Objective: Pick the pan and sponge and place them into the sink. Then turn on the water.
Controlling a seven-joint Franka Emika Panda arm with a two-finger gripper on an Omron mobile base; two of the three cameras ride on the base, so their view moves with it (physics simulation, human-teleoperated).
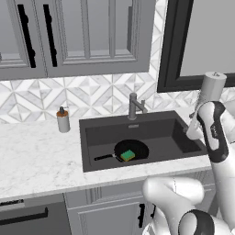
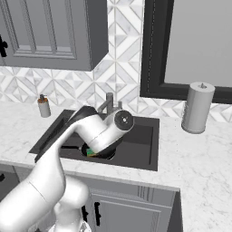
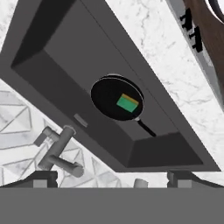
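"Gripper (image 3: 113,180) is hanging wide open over the sink (image 1: 96,133), gripping nothing," Mia is saying. "So where are the pan and sponge sitting?"

"Both are lying in the basin. The pan (image 1: 137,148) is resting flat on the floor near the front wall, and the sponge (image 1: 128,155) is sitting on it, green side up. No water is running, so I'm judging the faucet (image 1: 134,106) to be the next thing."

"How is that going to handle?"

"Probably as rigid, smooth metal, likely slippery. I'm guessing a nudge on its short lever is suiting it better than a pinch."

"Which view is helping most?"

"The hand view is showing the faucet from above, lever and spout apart. The left base view is giving the pan's handle pointing left, plus a soap dispenser (image 1: 63,120). In the right base view the arm (image 2: 97,131) is covering most of the pan, though a paper towel roll (image 2: 198,107) is showing there."
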